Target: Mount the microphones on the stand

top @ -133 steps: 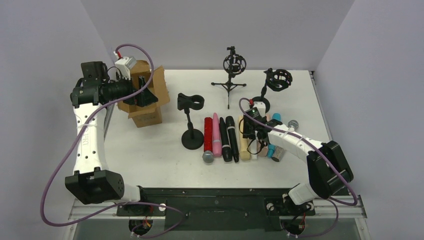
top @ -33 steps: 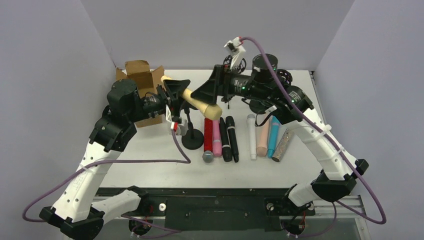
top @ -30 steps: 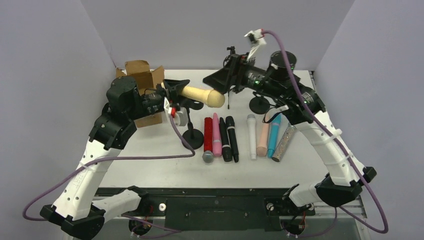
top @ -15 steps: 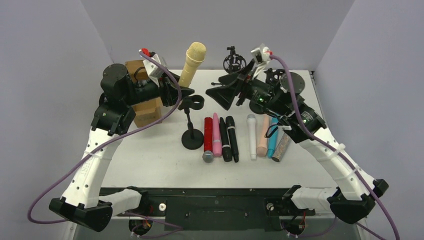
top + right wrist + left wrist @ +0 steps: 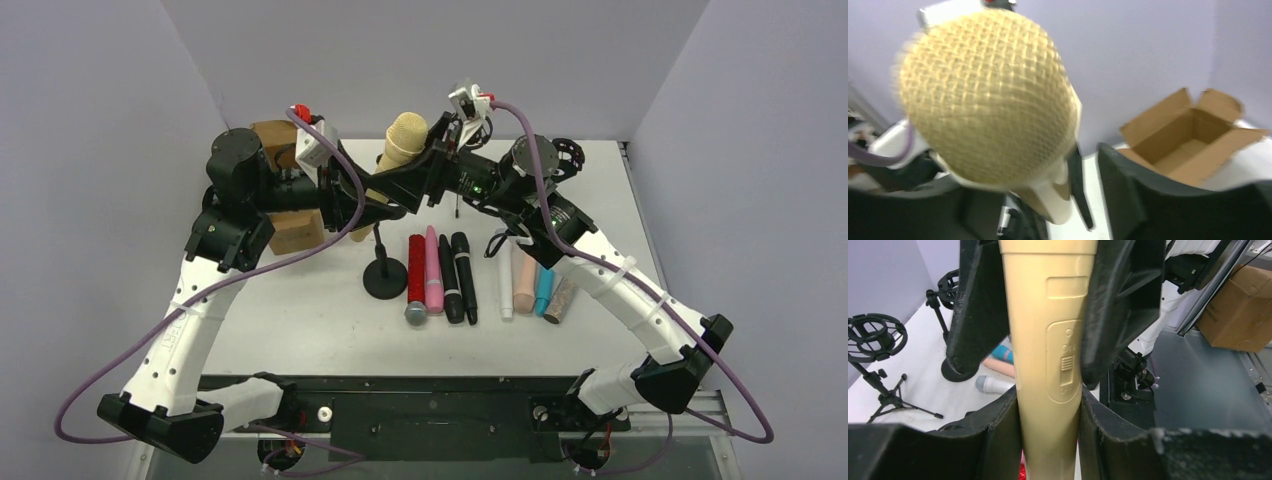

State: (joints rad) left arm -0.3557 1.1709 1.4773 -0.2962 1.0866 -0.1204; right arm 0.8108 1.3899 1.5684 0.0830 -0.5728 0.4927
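The cream-yellow microphone [image 5: 404,138] stands upright in the air above the stand [image 5: 385,278], whose clip is hidden behind the arms. My left gripper [image 5: 365,200] is shut on its lower handle [image 5: 1048,365]. My right gripper [image 5: 425,178] reaches in from the right, and its fingers [image 5: 978,305] flank the body just under the mesh head [image 5: 988,95]. They look pressed to it in the left wrist view. The blurred right wrist view shows a sliver of gap. Red [image 5: 415,270], pink [image 5: 433,270], two black [image 5: 457,278], white [image 5: 505,285], peach, teal and glittery microphones lie on the table.
A brown cardboard box [image 5: 290,225] sits at the back left behind my left arm, open-topped in the right wrist view [image 5: 1188,135]. Two shock-mount stands [image 5: 870,335] [image 5: 950,285] stand at the back of the table, partly hidden behind my right arm.
My right arm has swung left to the microphone and its jaws have narrowed around it. My left gripper has carried the upright microphone slightly right and lower, over the stand.
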